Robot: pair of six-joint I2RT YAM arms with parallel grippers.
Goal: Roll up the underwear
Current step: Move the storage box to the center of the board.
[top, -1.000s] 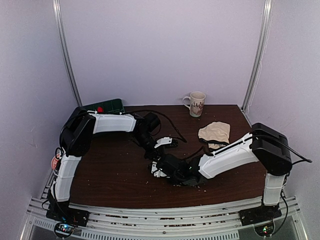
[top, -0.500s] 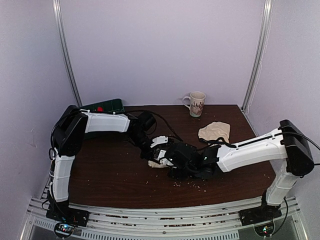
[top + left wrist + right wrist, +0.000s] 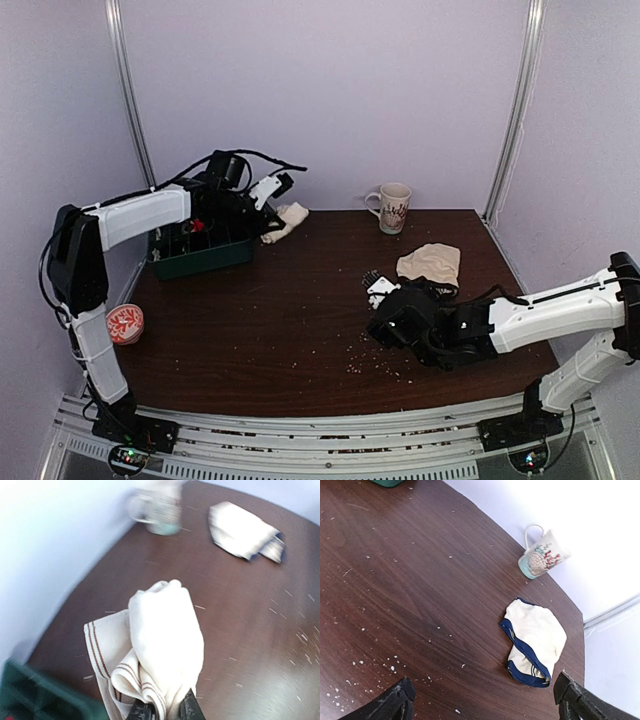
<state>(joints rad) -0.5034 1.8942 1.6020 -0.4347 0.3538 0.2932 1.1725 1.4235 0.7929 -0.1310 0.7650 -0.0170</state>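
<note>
By back-left bin [image 3: 200,260], L tool [image 3: 164,709] grips underwear roll [image 3: 167,640], axis pointing away; R tool [image 3: 487,702] released.

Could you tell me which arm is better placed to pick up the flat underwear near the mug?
Right: the right gripper is open, close to that underwear; the left gripper grips a rolled pair by the green bin.

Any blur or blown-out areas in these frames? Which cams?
Left wrist: motion blur, mug and green crate smeared, rolled underwear fairly crisp. Right wrist: sharp, but wall blown out white. Top external: sharp, evenly lit.
</note>
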